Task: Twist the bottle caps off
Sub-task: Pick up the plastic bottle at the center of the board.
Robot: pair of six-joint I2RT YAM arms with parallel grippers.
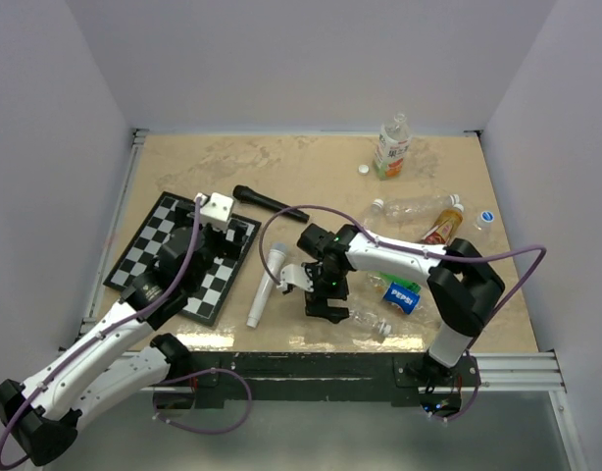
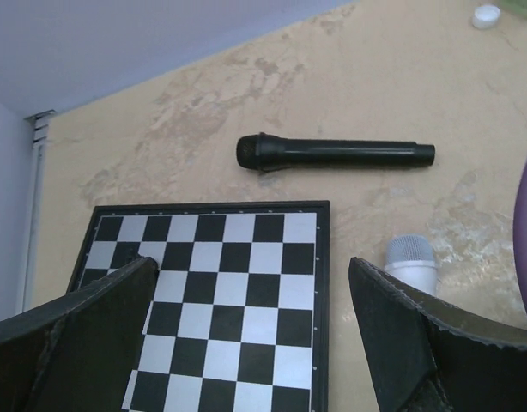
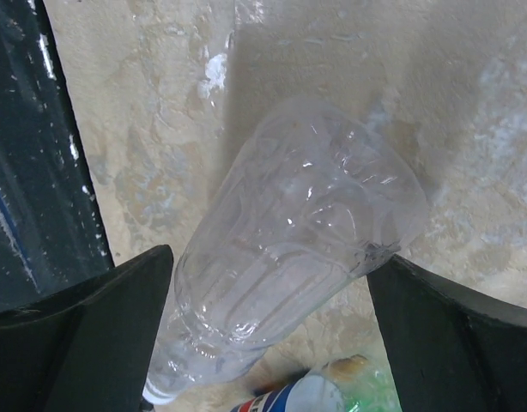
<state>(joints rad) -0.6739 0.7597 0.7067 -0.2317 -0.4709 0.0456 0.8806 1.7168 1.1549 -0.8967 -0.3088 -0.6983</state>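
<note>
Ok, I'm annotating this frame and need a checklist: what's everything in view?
Upright bottle: one, green-orange label, far right.
Far clear bottle: one, lying, right side.
Orange-labelled bottle: one, lying beside it.
Blue-labelled bottle: one, lying, near right.
Near clear bottle: one, lying, near edge.
Loose white cap: one, far back.
Blue-white cap: one, right edge.
Black microphone: one, centre.
White microphone: one, near centre.
Chessboard: one, black-white, left.
Table: one, tan.
Left gripper: one, black, open above chessboard.
Right gripper: one, black, open around near clear bottle.
</note>
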